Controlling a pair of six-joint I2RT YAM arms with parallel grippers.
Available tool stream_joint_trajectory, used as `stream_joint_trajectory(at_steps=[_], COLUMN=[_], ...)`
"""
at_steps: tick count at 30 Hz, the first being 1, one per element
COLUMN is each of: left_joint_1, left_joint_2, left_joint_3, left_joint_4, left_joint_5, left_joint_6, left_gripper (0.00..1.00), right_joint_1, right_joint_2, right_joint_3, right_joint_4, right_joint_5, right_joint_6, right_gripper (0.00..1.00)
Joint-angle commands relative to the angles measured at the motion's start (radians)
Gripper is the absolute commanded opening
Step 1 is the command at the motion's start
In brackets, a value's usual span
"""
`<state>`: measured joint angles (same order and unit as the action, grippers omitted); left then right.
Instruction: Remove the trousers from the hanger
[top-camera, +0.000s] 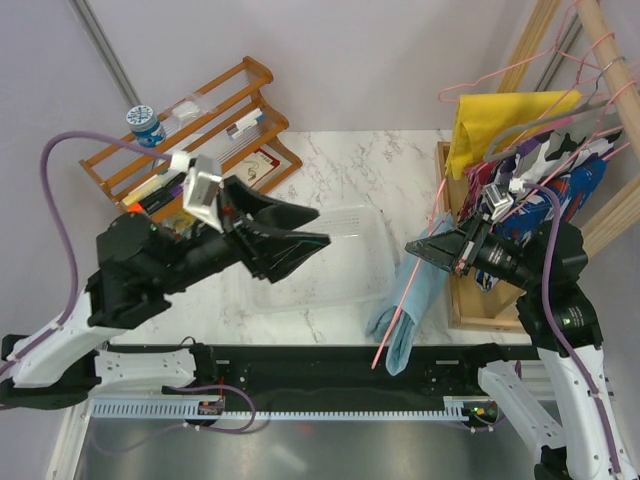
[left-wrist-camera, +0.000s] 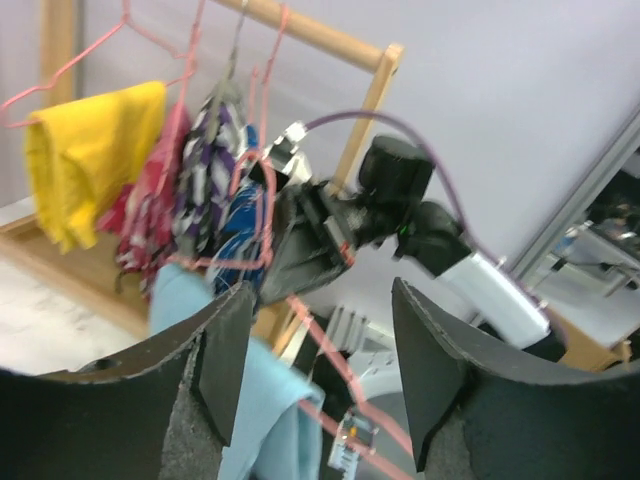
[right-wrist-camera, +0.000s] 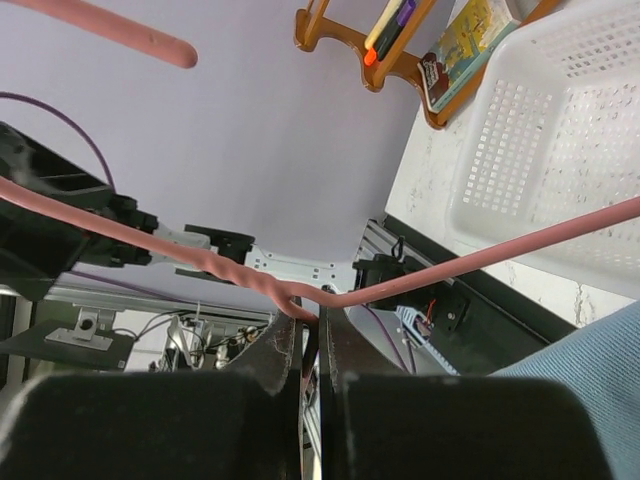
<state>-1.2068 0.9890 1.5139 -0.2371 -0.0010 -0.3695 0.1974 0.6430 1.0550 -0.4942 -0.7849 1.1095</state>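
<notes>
Far left, a wooden shelf rack (top-camera: 200, 120) sat on the marble table (top-camera: 340, 160) with a blue-lidded jar (top-camera: 145, 122) at its far end. The left gripper (top-camera: 315, 228) hovered above the clear plastic tray (top-camera: 350, 285), pointing right, jaws spread wide with nothing between them; the wrist view confirmed the left gripper (left-wrist-camera: 320, 370) was empty, its fingers (left-wrist-camera: 225, 355) apart and facing the other arm. Right of the tray, the trousers (top-camera: 405, 310) hung limp, draped on the hanger (top-camera: 383, 347), their lower end down by the near table edge. The hanger was tilted, one end pointing near and low, the other toward the back. From the left wrist the trousers (left-wrist-camera: 260, 410) showed bunched over the pink wire of the hanger (left-wrist-camera: 330, 350). The right gripper (top-camera: 410, 248) was clamped tight on the hanger, just above the trousers; in its own camera the right gripper (right-wrist-camera: 310, 350) pinched the hanger (right-wrist-camera: 230, 270) next to the twisted neck, with the trousers (right-wrist-camera: 590, 360) at the lower right corner. Far right, a yellow cloth (top-camera: 500, 120) and patterned clothes (top-camera: 550, 190) hung on a wooden rail.
</notes>
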Motion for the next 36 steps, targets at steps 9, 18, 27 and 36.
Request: stream_joint_trajectory(at_steps=[9, 18, 27, 36], left_joint_1=[-0.01, -0.12, -0.154, -0.171], left_joint_2=[-0.156, -0.21, -0.152, -0.043], left_joint_3=[-0.469, -0.653, -0.684, -0.633], left_joint_4=[-0.002, 0.278, 0.43, 0.484], left_joint_5=[-0.004, -0.152, -0.111, -0.076], left_joint_6=[0.115, 0.178, 0.175, 0.195], left_gripper=[0.54, 0.52, 0.58, 0.59], right_joint_1=[0.002, 0.002, 0.002, 0.002], right_joint_2=[-0.02, -0.039, -0.029, -0.039], right_joint_3=[0.111, 0.108, 0.114, 0.097], right_joint_4=[0.229, 0.249, 0.253, 0.319], right_joint_5=[-0.014, 0.003, 0.026, 0.038], right_joint_6=[0.18, 0.233, 0.24, 0.302], right_gripper=[0.0, 0.0, 0.0, 0.0])
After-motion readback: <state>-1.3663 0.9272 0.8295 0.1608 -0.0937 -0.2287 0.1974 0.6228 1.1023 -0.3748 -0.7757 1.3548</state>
